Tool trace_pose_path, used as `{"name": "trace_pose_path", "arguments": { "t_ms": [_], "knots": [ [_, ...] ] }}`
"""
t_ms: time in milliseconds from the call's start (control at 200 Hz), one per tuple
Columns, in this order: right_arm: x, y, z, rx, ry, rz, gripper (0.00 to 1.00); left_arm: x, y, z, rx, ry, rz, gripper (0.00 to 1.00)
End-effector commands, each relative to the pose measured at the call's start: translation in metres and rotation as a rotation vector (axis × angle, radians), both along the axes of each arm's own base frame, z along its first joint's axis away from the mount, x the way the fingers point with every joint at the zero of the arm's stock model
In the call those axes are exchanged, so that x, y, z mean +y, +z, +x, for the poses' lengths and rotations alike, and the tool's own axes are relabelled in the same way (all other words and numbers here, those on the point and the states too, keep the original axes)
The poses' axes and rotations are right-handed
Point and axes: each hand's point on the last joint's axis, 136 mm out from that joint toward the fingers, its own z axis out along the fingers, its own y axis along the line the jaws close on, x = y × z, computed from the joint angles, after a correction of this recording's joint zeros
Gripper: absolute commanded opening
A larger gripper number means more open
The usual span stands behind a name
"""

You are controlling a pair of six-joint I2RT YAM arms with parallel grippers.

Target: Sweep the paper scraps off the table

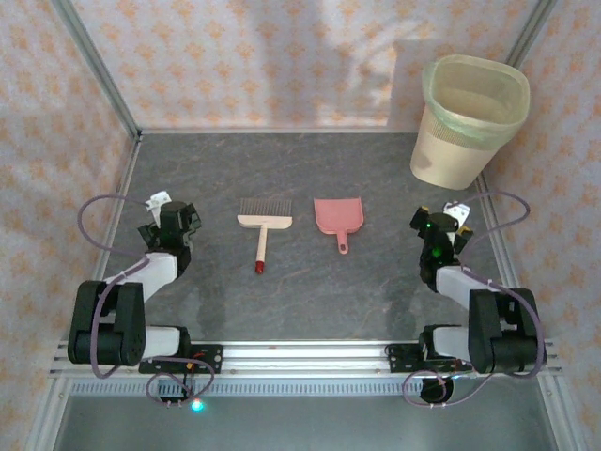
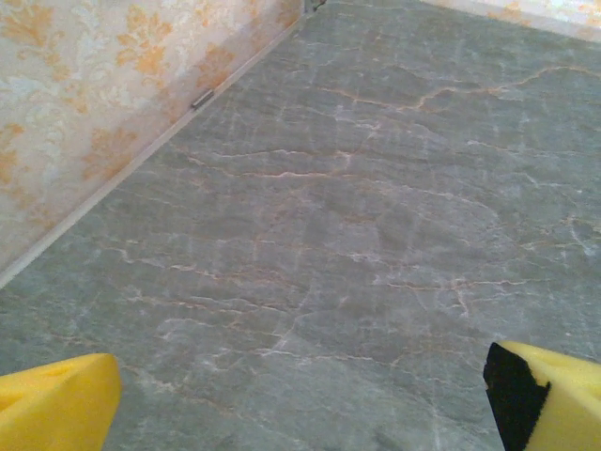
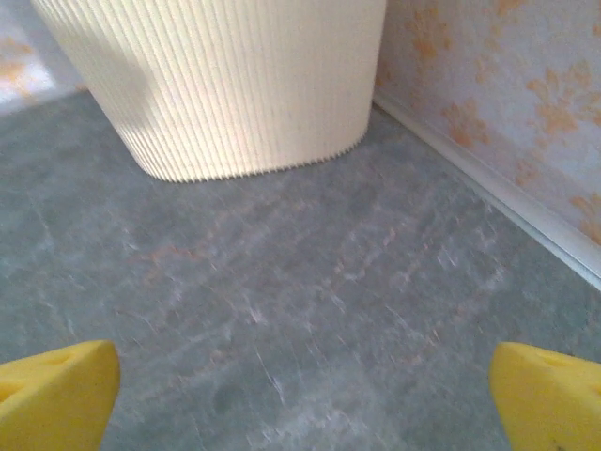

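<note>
— Paper scraps? Cannot tell where. On the dark grey table point(image 1: 310, 291), at the middle: a wooden brush point(image 1: 264, 224) and a pink dustpan point(image 1: 338, 214), near each other, not touching.

— And the grippers?

— Left gripper point(image 2: 300, 404) spread wide, empty, above bare table beside the wall point(image 2: 84, 103). Right gripper point(image 3: 300, 399) spread wide too, empty, close to the ribbed waste bin point(image 3: 225, 85).

— Possible trouble?

— Maybe a poor grasp on the thin brush handle, then slipping or twisting. Maybe bumping the dustpan away, or the bin.
</note>
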Motion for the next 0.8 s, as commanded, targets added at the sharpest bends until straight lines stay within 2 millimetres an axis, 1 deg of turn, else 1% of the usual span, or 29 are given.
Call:
{"name": "trace_pose_path", "arguments": {
  "t_ms": [0,50,75,125,155,210,245,255,315,365,375,435,455,796],
  "knots": [
    [0.01,0.014,0.014,-0.116,0.077,-0.002,0.99,-0.018,0.017,0.018,-0.107,-0.068,0.096,1.0],
    [0.014,0.007,0.018,-0.133,0.105,0.006,0.99,-0.03,0.013,0.021,-0.109,-0.106,0.134,1.0],
    [0.017,0.003,0.019,-0.142,0.122,0.008,0.99,-0.032,0.013,0.023,-0.111,-0.114,0.15,1.0],
    [0.024,-0.005,0.023,-0.134,0.164,0.008,0.99,-0.041,0.011,0.028,-0.096,-0.173,0.146,1.0],
    [0.029,-0.01,0.025,-0.123,0.2,0.007,0.99,-0.047,0.006,0.03,-0.094,-0.212,0.145,1.0],
    [0.036,-0.01,0.027,-0.142,0.246,0.002,0.99,-0.053,-0.001,0.028,-0.116,-0.231,0.173,1.0],
    [0.037,-0.009,0.024,-0.141,0.251,-0.002,0.99,-0.057,0.004,0.028,-0.134,-0.229,0.195,1.0],
    [0.037,-0.01,0.023,-0.137,0.249,-0.003,0.99,-0.058,0.002,0.028,-0.119,-0.233,0.195,1.0],
    [0.034,-0.011,0.024,-0.125,0.228,-0.007,0.99,-0.055,0.001,0.031,-0.108,-0.225,0.187,1.0],
    [0.035,-0.012,0.031,-0.106,0.232,-0.007,0.99,-0.051,-0.002,0.033,-0.084,-0.224,0.153,1.0],
    [0.034,-0.015,0.032,-0.09,0.227,-0.006,0.99,-0.05,-0.003,0.034,-0.085,-0.228,0.145,1.0],
    [0.024,-0.02,0.041,-0.013,0.159,0.003,0.99,-0.048,-0.004,0.036,-0.083,-0.236,0.119,1.0],
    [0.025,-0.019,0.044,-0.007,0.162,-0.001,0.99,-0.048,-0.005,0.035,-0.084,-0.237,0.12,1.0],
    [0.03,-0.017,0.043,-0.013,0.165,-0.037,0.99,-0.048,-0.004,0.035,-0.088,-0.237,0.122,1.0]
  ]
}}
